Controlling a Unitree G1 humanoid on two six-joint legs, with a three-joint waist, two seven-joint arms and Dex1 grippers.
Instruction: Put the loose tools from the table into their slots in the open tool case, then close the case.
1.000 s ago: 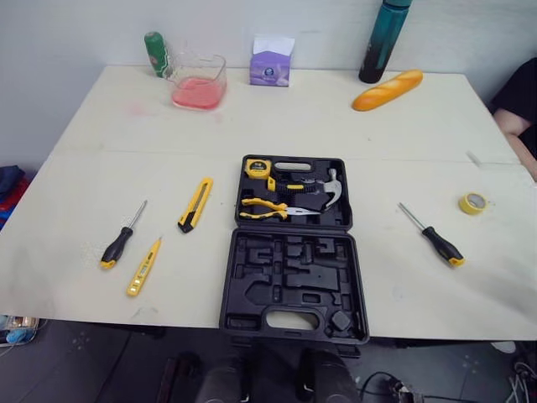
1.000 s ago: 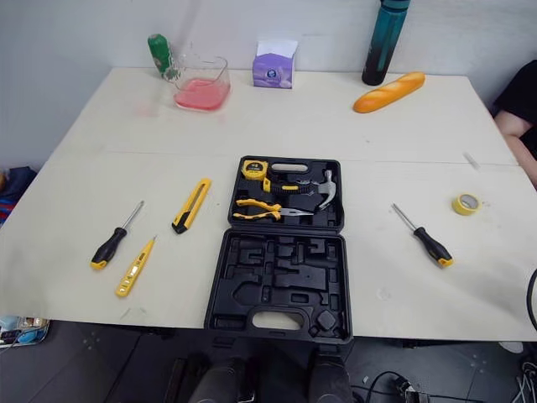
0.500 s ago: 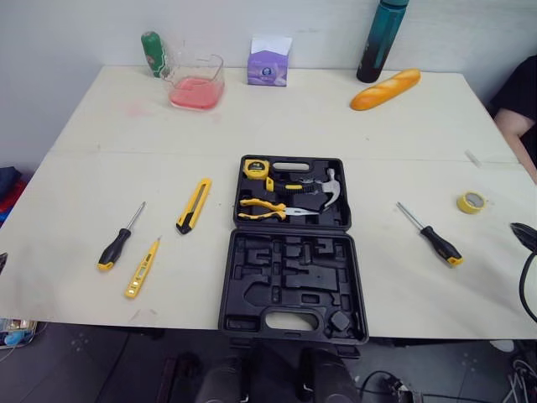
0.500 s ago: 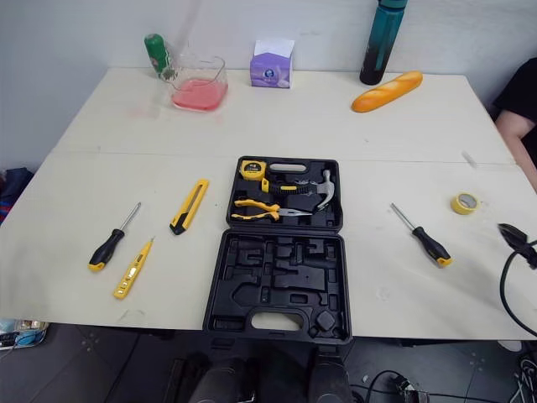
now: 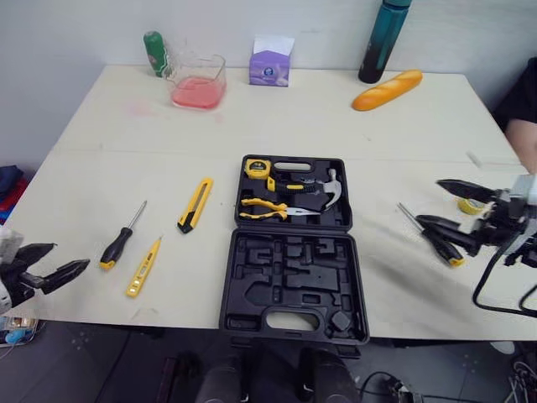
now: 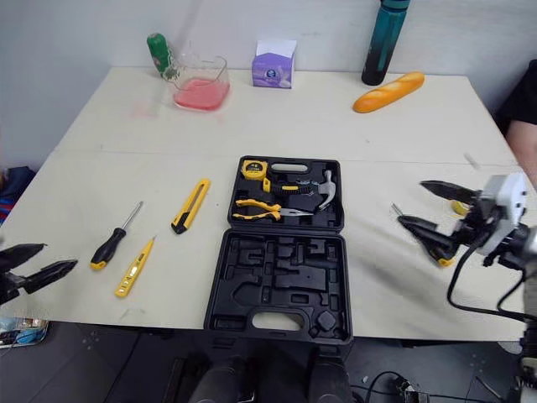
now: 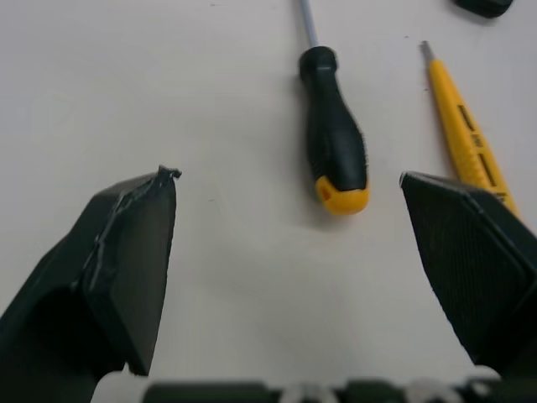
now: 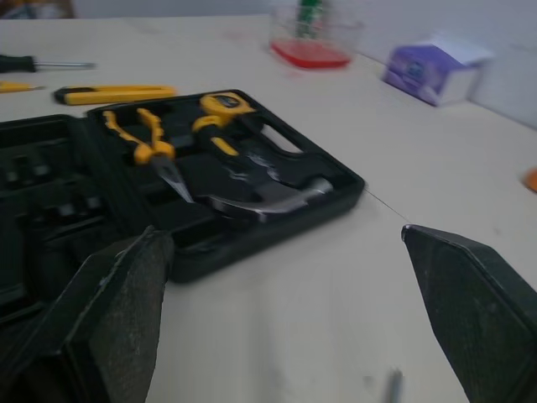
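Barely begun: the tool case point(image 5: 294, 252) lies open on the bench point(image 5: 117, 134); left screwdriver point(image 5: 117, 245), tester point(image 5: 143, 267), utility knife point(image 5: 195, 204) and right screwdriver point(image 5: 454, 259) lie loose. Left gripper point(image 5: 69, 256) and right gripper point(image 5: 428, 201) hover empty, jaws spread.

Cream table point(image 5: 277, 117) against a plain pale wall point(image 5: 75, 25).

- Black throughout: tool case point(image 5: 289, 277).
- Black handle, yellow end cap, silver shaft: left screwdriver point(image 5: 117, 246); same scheme on right screwdriver point(image 5: 406, 214).
- Plain yellow: tester pen point(image 5: 143, 267).
- Yellow with black trim: utility knife point(image 5: 195, 204).
- Yellow handles: pliers point(image 5: 262, 208).
- Yellow and black: tape measure point(image 5: 257, 168).
- Silver head: hammer point(image 5: 330, 190).
- Cream: table point(image 5: 336, 122).
- Teal bottle point(image 5: 384, 38), golden-orange bread point(image 5: 388, 89), purple-and-white tissue box point(image 5: 270, 64), green can point(image 5: 156, 52).
- Black fingers: left gripper point(image 5: 70, 255), right gripper point(image 5: 428, 201).
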